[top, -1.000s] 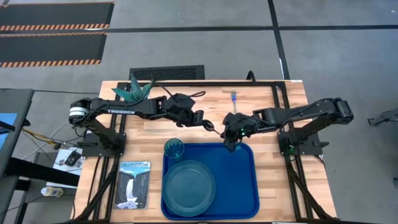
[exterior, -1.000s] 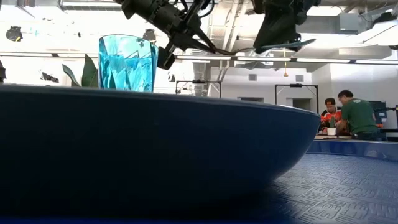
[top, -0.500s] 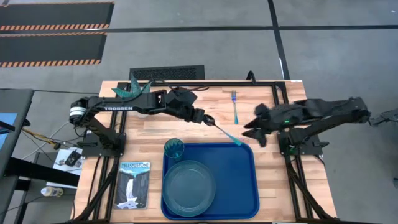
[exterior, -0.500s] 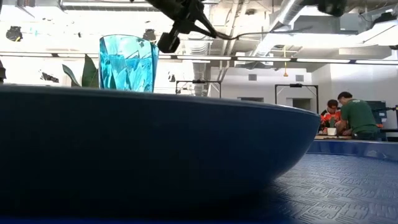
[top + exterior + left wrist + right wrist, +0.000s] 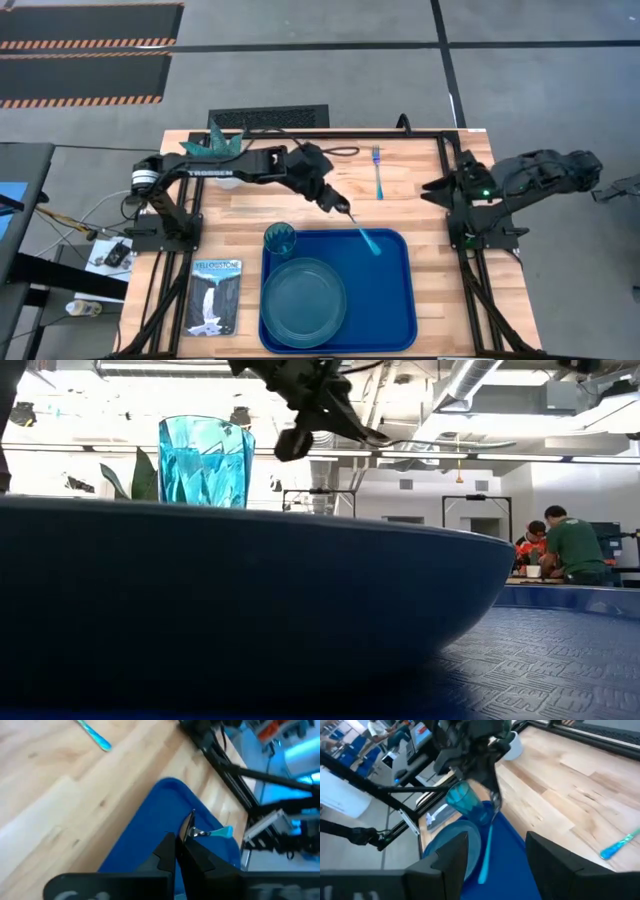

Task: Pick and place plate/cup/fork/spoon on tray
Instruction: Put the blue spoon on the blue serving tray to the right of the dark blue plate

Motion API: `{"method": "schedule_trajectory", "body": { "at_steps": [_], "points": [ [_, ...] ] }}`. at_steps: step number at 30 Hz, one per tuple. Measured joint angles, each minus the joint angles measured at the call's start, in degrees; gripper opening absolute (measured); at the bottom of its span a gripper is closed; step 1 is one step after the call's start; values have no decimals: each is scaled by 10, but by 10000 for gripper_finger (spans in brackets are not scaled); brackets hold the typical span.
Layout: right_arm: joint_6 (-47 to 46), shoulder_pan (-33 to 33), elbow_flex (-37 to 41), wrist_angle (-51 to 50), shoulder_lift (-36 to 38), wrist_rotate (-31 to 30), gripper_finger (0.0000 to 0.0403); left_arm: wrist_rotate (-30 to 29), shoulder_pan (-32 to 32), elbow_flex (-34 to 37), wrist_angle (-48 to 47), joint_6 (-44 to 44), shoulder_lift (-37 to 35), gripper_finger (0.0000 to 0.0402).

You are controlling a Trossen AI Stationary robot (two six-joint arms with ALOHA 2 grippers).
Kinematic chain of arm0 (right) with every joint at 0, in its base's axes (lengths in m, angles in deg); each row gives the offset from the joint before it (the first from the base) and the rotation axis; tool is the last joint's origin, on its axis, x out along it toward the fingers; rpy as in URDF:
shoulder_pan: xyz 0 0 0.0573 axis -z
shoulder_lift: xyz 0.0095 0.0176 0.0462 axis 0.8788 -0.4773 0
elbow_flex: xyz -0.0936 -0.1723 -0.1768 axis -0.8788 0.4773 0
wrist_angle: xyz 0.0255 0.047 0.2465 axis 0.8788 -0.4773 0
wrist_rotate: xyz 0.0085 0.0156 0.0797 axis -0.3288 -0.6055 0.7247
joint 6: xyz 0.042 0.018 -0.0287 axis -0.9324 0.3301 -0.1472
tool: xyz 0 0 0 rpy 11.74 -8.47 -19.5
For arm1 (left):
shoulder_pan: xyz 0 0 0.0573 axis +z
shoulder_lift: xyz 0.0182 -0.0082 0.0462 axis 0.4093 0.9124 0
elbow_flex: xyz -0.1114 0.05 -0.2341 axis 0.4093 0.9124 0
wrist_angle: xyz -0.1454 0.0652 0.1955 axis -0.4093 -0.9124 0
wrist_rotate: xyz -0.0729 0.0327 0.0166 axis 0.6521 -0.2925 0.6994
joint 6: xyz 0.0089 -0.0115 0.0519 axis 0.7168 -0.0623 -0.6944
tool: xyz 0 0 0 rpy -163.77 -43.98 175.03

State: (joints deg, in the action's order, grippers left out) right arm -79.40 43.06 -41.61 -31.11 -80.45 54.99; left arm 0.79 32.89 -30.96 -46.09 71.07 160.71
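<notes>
The blue tray (image 5: 392,300) lies at the table's near middle. The teal plate (image 5: 303,297) and the translucent teal cup (image 5: 280,238) stand on its left half. The fork (image 5: 378,172) lies flat on the wood beyond the tray. My left gripper (image 5: 337,203) is over the tray's far edge, shut on the spoon (image 5: 362,232), whose light blue handle slants out over the tray. My right gripper (image 5: 428,188) stands open near the table's right edge with nothing between its fingers. My left gripper pinches the spoon at its dark bowl end (image 5: 188,828) between its two fingertips. The fingers slant down from the table's far left. The spoon sticks out past the fingertips, its handle (image 5: 485,855) sloping down over the tray. I cannot tell whether the handle's tip touches the tray.
A teal spiky plant (image 5: 213,146) stands at the table's far left corner. A waterfall-picture booklet (image 5: 216,295) lies left of the tray. The tray's right half (image 5: 385,320) is bare. People sit in the room behind the table (image 5: 560,545).
My right gripper has opened, let go of the spoon's handle and drawn back toward the table's right edge. My left gripper has kept the spoon and moved a little toward the near right. The handle has swung toward the near edge, farther over the tray.
</notes>
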Motion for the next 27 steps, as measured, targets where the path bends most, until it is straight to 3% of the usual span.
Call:
{"method": "schedule_trajectory", "body": {
  "at_steps": [12, 23, 27],
  "points": [
    [-1, 2, 0, -29, -2, -4, 219, 10, -47, -70, -22, -61, 82, 0],
    [-2, 2, 0, -33, -2, -4, 215, 1, -63, -259, -153, -159, 202, 0],
    [-3, 2, 0, -37, -2, -4, 214, 6, -69, -282, -166, -179, 217, 0]
  ]
}}
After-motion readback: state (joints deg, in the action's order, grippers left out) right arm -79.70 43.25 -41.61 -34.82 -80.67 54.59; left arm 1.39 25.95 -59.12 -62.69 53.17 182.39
